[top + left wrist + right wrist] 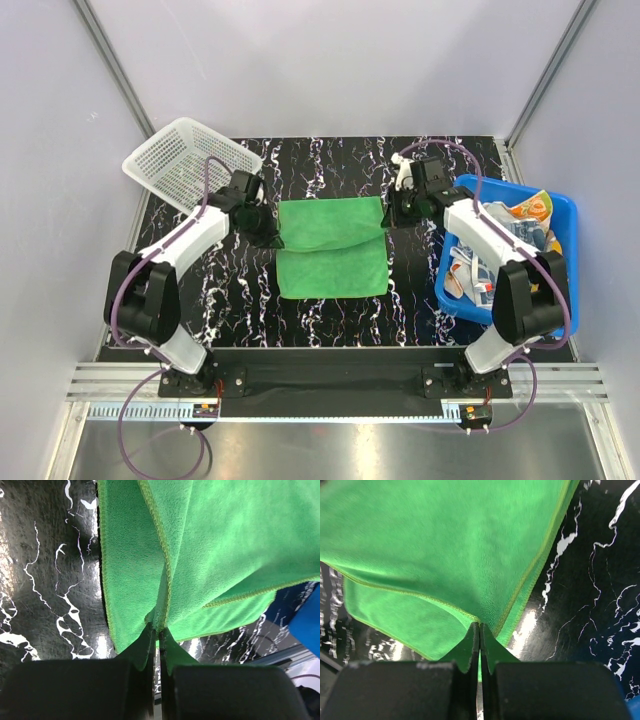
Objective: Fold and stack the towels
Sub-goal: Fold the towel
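**Left gripper** [159, 630]: fingers pressed together, pinching a hemmed corner of the green towel [225, 545]. In the top view this gripper [270, 238] sits at the towel's left side, centre-left of the frame.

**Right gripper** [479, 626]: fingers likewise pressed together on the opposite corner of the same green towel [445, 540]. In the top view it [388, 222] sits at the towel's right side, centre-right of the frame.

**Towel position:** the green towel [330, 250] lies mid-frame on the black marbled table [240, 300], directly between the two grippers. The held edge spans left to right across the frame and sags between the two pinch points. It hangs over the flat lower layer, roughly halfway toward that layer's edge at the lower side of the frame.

**Governing relation:** the fold axis runs left to right; the free lower edge lies toward the bottom of the frame from both tools, and neither arm is clearly nearer. The fold is judged about half complete.

**Surroundings:** further towels [500, 235] sit in the blue tub [565, 215] at right; a white basket [185, 160] stands upper left.
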Robot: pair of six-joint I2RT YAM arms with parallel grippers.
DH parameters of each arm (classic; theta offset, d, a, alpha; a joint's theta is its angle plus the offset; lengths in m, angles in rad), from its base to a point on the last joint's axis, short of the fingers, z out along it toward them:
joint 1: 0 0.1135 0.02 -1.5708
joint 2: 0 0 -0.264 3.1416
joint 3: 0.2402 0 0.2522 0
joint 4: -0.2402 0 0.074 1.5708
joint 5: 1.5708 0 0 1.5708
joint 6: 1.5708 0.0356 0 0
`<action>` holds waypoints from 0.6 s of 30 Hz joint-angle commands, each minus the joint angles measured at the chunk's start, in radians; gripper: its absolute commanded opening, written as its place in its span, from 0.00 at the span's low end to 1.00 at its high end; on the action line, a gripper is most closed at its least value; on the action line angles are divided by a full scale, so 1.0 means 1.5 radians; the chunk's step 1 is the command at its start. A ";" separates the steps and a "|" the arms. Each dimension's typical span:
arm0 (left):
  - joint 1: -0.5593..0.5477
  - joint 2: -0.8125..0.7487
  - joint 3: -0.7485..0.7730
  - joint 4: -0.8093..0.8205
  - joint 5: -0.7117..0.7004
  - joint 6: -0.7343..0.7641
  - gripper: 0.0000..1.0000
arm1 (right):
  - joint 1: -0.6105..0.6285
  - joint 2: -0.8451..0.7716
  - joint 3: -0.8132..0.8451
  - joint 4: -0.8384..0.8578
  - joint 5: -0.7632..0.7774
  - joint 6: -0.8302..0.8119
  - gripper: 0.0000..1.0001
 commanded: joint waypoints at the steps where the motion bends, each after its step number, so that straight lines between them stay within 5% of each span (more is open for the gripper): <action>1: 0.004 -0.053 -0.012 0.008 0.018 -0.022 0.00 | -0.002 -0.061 0.004 0.034 -0.011 0.023 0.00; 18: -0.003 -0.128 -0.189 0.091 0.067 -0.076 0.00 | -0.001 -0.148 -0.197 0.139 -0.052 0.112 0.00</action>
